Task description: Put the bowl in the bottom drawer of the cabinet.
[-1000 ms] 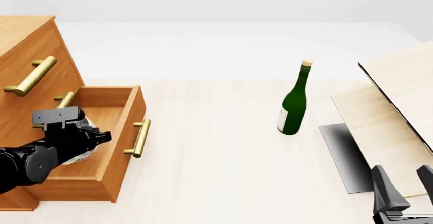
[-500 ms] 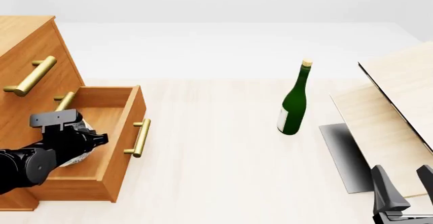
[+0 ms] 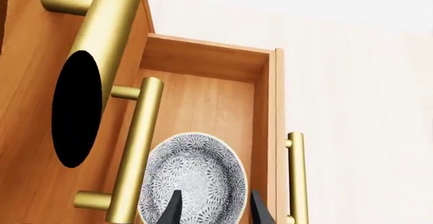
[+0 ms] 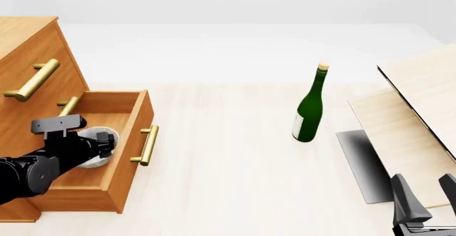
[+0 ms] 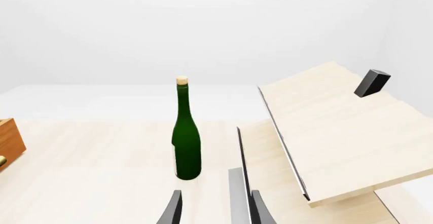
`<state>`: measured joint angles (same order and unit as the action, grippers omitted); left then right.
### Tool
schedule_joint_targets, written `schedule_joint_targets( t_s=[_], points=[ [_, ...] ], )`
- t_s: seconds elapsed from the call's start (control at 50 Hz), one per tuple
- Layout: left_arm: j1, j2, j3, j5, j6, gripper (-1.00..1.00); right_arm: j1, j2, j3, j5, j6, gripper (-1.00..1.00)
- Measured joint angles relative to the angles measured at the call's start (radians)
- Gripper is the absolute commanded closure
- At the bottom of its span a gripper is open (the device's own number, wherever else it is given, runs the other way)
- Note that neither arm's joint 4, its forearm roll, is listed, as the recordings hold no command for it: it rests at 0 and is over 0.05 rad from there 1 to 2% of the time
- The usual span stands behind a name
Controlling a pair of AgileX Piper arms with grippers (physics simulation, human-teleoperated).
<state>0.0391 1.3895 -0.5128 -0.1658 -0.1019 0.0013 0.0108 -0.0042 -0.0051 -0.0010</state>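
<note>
Resting now inside the bottom drawer (image 4: 107, 164), the bowl (image 4: 95, 153) lies on the drawer floor, tipped a little toward the drawer's front wall. A second ago the left tool (image 3: 214, 211) was clenched around it and the arm hid most of it; since then the fingers have parted and the bowl shows plainly beside them. In the left wrist view the bowl (image 3: 194, 177) sits under the middle drawer's brass handle (image 3: 132, 150), with the two dark fingertips spread to either side of its near rim, released.

The cabinet (image 4: 32, 60) has its lowest drawer pulled well out. Right tool (image 5: 214, 209) idles open, low at the counter's (image 4: 235, 161) near edge, facing the green bottle (image 4: 310, 105) and the pale boards (image 4: 420, 118).

Judgement: placement looks done. What remains is lifting the left arm clear without catching the handle above.
</note>
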Motion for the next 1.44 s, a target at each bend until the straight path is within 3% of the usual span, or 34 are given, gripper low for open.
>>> schedule_joint_targets(
  t_s=[0.32,0.6,0.92,1.44],
  points=[
    [0.006,-0.035,-0.003,0.001,-0.019,-1.0,0.0,0.0,0.0,0.0,0.0,-1.0],
    [-0.061,-0.137,0.011,-0.04,-0.138,-1.0,0.0,0.0,0.0,0.0,0.0,-1.0],
    [-0.134,-0.25,0.01,-0.038,-0.215,-1.0,0.0,0.0,0.0,0.0,0.0,-1.0],
    [-0.231,-0.403,0.04,-0.097,-0.175,-1.0,0.0,0.0,0.0,0.0,0.0,-1.0]
  ],
)
